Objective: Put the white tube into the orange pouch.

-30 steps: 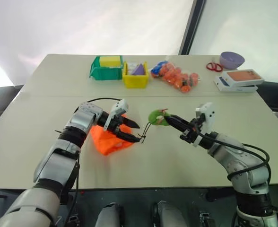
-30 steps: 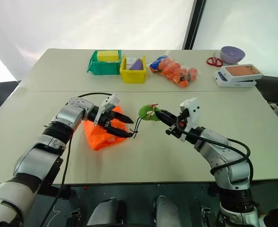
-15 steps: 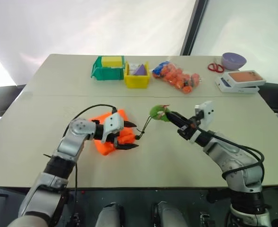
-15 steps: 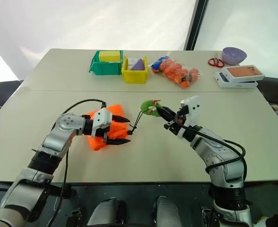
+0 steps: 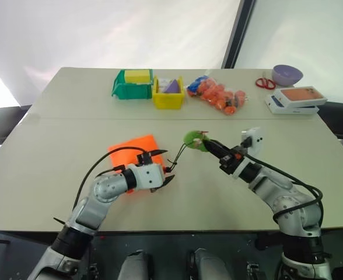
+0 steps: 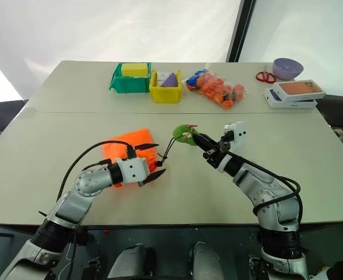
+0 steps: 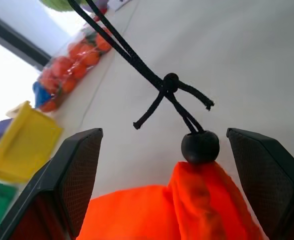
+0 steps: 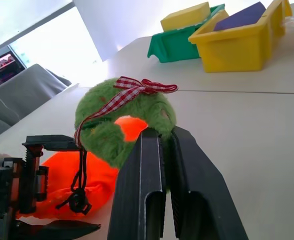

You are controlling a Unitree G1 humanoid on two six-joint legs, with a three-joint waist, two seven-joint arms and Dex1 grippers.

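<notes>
Bright orange soft fabric drawstring pouch (image 5: 132,153) flat on my table (image 5: 55,134), its gathered mouth between my left pincer's (image 5: 163,166) wide-spread fingers, thin black cord (image 5: 179,155) running to the fuzzy green round tag (image 5: 193,139) pinched in my right pincer (image 5: 207,142), no writing I can read.

Table (image 5: 55,146): orange pouch (image 5: 133,146), bins (image 5: 148,87), scissors (image 5: 264,82).

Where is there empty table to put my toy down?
Bare table lies left of the orange pouch, along the near edge under both arms, and right of the right pincer. The far edge is crowded: green bin, yellow bin, bag of orange pieces, box.
</notes>
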